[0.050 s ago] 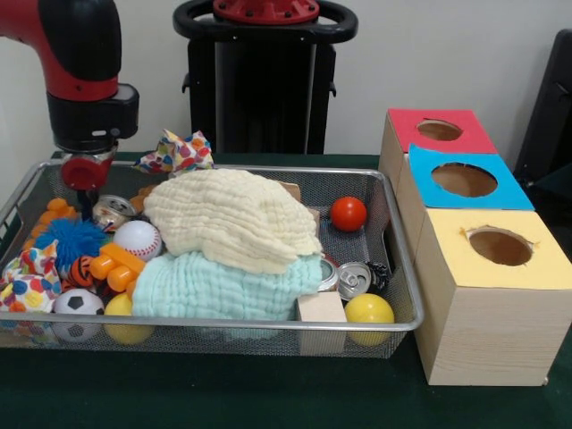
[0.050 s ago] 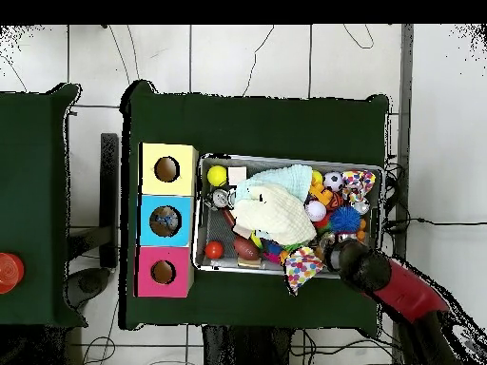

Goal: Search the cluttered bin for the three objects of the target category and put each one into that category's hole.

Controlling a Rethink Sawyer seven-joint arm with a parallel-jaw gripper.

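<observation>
The red and black arm's end effector [image 1: 87, 183] dips into the wire mesh bin's [image 1: 223, 323] far left corner; I cannot tell its state. Round balls lie in the bin: white baseball [image 1: 138, 239], black-and-white soccer ball [image 1: 79, 303], glossy red ball [image 1: 349, 214], yellow ball [image 1: 369, 309] at the near right corner.

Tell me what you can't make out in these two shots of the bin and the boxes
- Gripper: front view, sunk among the clutter at the bin's far corner; open or shut cannot be seen. Overhead, the arm covers it.
- Under the cream cloth and mint cloth: both views, the middle of the bin is covered.
- Box holes: only the blue box's shows something inside, too small to identify.
</observation>
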